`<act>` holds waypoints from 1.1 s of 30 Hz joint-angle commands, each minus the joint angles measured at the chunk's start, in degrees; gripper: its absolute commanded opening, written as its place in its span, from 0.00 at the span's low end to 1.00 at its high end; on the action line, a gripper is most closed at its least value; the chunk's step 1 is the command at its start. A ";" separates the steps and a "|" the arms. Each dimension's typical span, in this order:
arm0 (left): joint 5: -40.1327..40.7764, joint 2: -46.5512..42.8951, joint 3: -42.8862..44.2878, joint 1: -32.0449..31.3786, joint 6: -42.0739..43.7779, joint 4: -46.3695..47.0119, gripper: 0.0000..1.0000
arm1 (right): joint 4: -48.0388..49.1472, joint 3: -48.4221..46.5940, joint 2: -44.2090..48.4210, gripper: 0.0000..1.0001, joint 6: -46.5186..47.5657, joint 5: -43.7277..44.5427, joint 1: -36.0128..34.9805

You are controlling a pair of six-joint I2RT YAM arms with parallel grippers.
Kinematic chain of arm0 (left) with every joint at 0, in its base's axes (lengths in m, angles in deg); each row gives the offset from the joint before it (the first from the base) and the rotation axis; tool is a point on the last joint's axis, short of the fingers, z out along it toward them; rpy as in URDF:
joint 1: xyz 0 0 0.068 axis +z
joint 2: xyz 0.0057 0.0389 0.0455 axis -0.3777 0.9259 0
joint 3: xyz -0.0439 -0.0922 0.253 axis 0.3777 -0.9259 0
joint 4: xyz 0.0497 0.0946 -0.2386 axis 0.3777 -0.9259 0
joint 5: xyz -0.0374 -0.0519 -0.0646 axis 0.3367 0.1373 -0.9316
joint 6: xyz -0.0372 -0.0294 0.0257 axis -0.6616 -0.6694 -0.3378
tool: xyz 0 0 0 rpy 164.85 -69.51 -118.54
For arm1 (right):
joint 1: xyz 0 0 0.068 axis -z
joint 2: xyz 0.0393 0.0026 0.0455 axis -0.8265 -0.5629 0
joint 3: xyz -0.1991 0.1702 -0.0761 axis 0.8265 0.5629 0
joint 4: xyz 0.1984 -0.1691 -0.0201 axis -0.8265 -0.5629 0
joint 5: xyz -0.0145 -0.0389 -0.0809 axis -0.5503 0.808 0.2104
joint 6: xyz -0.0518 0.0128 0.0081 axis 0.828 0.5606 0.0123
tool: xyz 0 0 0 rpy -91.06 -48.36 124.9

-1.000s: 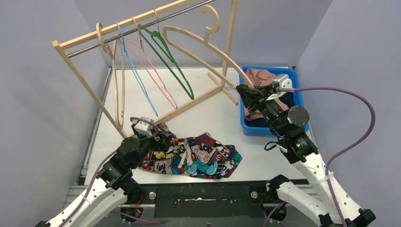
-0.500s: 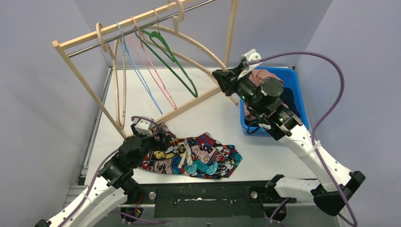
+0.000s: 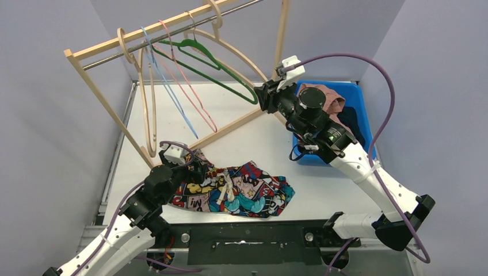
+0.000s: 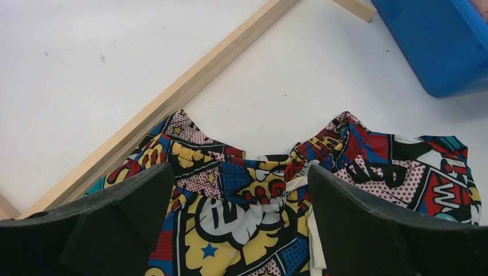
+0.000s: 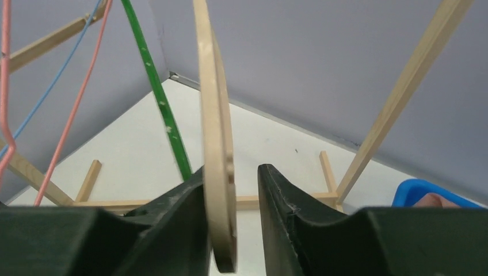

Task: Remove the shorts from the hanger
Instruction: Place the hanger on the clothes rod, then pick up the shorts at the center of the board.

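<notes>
Rack bar [image 3: 227, 127], hangers [image 3: 207, 77] block rear; mid table [image 3: 259, 150] open.

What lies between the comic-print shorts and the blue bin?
Nothing but bare white table. The left wrist view shows it best: the comic-print shorts end short of the blue bin, with plain tabletop in the gap.

From above, the right arm [image 3: 351, 158] crosses the blue plastic bin [image 3: 357, 92], so of the clothes inside you see only a dusty pink piece [image 3: 332, 99] and a dark scrap [image 3: 352, 123]. The left gripper [image 3: 194, 171] covers the left end of the multicolour comic-print shorts [image 3: 247, 192]; your left wrist view cuts them off at its bottom edge. The pale wooden hanger [image 5: 216, 144] runs out of the right wrist view's top.
</notes>
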 commanded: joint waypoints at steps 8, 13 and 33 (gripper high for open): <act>0.76 -0.26 3.04 0.34 0.74 1.41 0.88 | 9.91 22.79 12.72 0.76 -5.47 5.61 -0.05; 2.61 0.20 3.16 0.50 0.77 1.45 0.88 | 14.15 34.22 16.66 0.80 -3.54 0.73 -0.18; 5.48 -0.16 3.39 1.95 0.04 0.88 0.88 | 39.70 46.12 -13.96 0.99 -6.71 -18.61 -4.28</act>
